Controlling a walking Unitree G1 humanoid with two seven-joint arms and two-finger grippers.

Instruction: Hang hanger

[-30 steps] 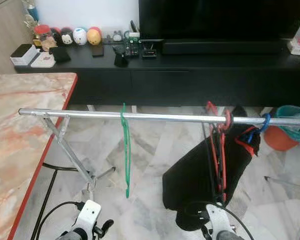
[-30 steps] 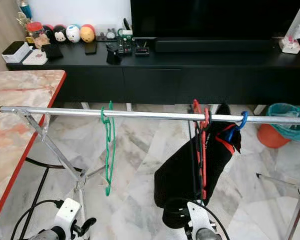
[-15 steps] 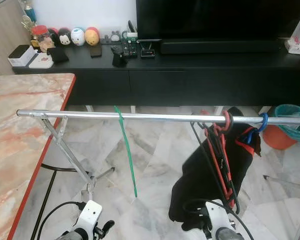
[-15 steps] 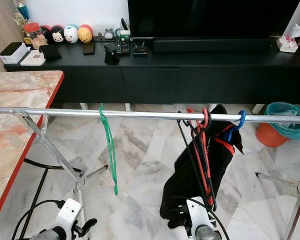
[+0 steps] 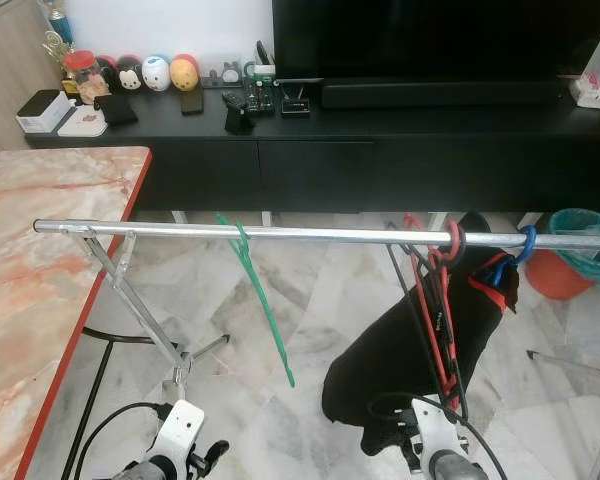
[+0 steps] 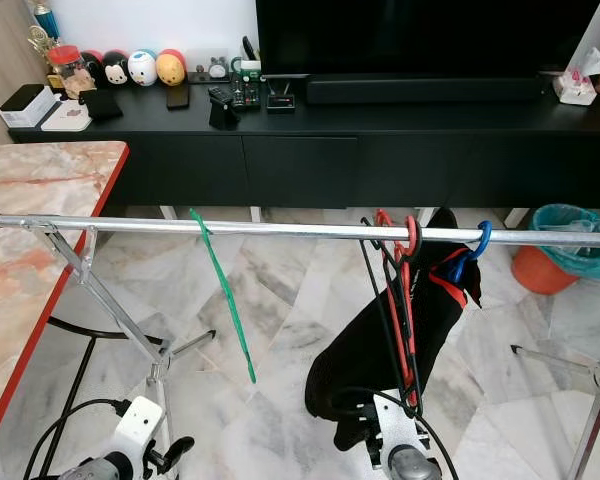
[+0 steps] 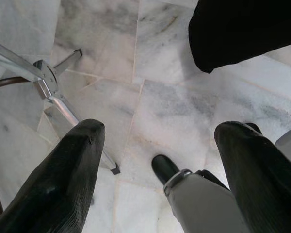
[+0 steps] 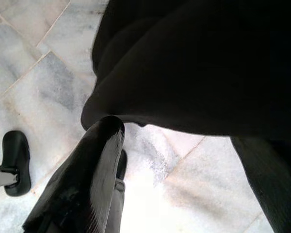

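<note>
While my arms hang low, my left gripper (image 7: 157, 160) points at the marble floor (image 7: 184, 111) with its fingers spread wide and empty. My right gripper (image 8: 184, 179) is also parted, holding nothing, just beneath a black garment (image 5: 410, 360). The green hanger (image 5: 260, 305) hangs hooked on the metal rail (image 5: 310, 234), tilted, well apart from the blue hanger (image 5: 435, 300) carrying the garment.

Green hanger (image 5: 263, 310) on silver rail (image 5: 280, 233). Red hanger (image 5: 438, 310), black garment (image 5: 400, 370). Floor (image 5: 320, 290) grey-white marble, table (image 5: 40, 270) pink marble, red edge.
</note>
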